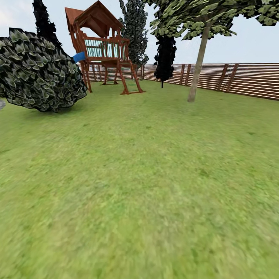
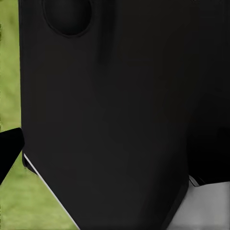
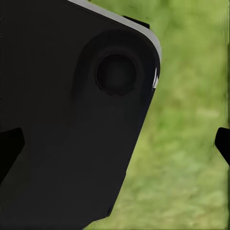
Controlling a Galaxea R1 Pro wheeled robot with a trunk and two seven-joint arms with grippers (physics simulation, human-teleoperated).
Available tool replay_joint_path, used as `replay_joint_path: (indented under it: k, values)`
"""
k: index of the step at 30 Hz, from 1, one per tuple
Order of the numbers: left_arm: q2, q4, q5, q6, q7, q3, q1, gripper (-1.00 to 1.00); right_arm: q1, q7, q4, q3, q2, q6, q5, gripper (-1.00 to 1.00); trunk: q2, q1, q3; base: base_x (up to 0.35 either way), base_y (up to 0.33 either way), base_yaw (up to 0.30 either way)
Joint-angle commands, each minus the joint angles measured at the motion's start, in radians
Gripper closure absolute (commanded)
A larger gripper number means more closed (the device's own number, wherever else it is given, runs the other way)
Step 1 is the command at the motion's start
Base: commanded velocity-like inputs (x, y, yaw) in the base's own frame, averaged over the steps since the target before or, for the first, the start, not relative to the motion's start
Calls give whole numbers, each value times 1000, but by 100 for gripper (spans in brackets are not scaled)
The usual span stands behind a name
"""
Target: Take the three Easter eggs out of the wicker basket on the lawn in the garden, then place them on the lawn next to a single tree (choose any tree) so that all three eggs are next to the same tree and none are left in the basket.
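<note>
Green lawn (image 1: pixel 139 174) stretches ahead of me across the garden. A tree (image 1: pixel 198 66) with a smooth, pale, slightly leaning trunk stands far ahead on the right, its speckled foliage overhead. The three Easter eggs and the wicker basket are out of view. In the left wrist view, my left gripper (image 2: pixel 115 148) faces my own black body, with one fingertip (image 2: pixel 9 148) at the frame's edge over the grass. My right gripper (image 3: pixel 115 146) is open and holds nothing. Its fingertips (image 3: pixel 7 148) sit far apart, beside my black body and above the grass.
A wooden playset (image 1: pixel 104 50) with a blue slide stands far ahead, left of centre. A large dark bush (image 1: pixel 38 73) spreads over the grass at the left. A brown slat fence (image 1: pixel 240 79) closes the back. Dark thin trees (image 1: pixel 165 58) stand before it.
</note>
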Motion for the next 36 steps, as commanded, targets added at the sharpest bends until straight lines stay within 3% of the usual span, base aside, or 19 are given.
replay_joint_path:
  k: [1,36]
  values:
    - [0,0,7,-2,-1,5,0,-100,-1,0,1,4,0,-3,1,-100,0,1,-1,339,0,0]
    - [0,0,7,-2,-1,4,0,-100,-1,0,1,4,0,-3,0,-100,0,1,-1,339,0,0]
